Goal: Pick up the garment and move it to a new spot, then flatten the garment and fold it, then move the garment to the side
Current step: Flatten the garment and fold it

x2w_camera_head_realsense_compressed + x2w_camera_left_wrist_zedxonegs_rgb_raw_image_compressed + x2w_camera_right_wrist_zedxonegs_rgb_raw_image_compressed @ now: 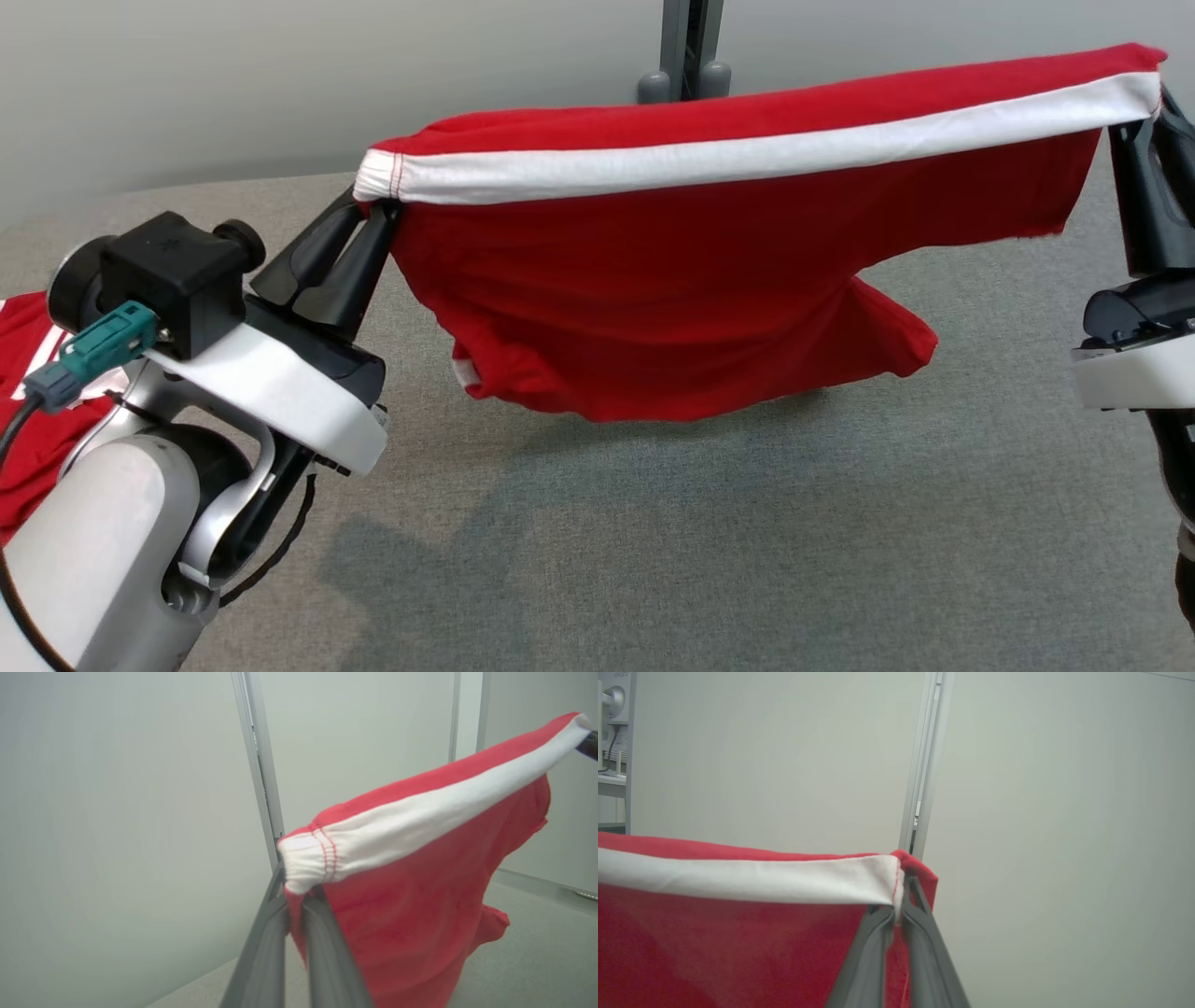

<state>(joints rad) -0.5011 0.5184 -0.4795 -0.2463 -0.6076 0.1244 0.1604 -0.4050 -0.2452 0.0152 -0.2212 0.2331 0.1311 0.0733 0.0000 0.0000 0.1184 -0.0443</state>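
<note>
Garment (pixel 709 271): stretched in air, bottom sagging
Left gripper (pixel 376 213): pinching stripe end
Right gripper (pixel 1150 117): pinching other end
Tip: lower both evenly onto table (pixel 747 541), cloth taut

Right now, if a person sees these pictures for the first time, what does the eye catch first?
A red garment with a white band hangs stretched over the grey table, across the head view. The left hand and the right hand each pinch one end of it. Another red cloth lies at the left edge.
</note>
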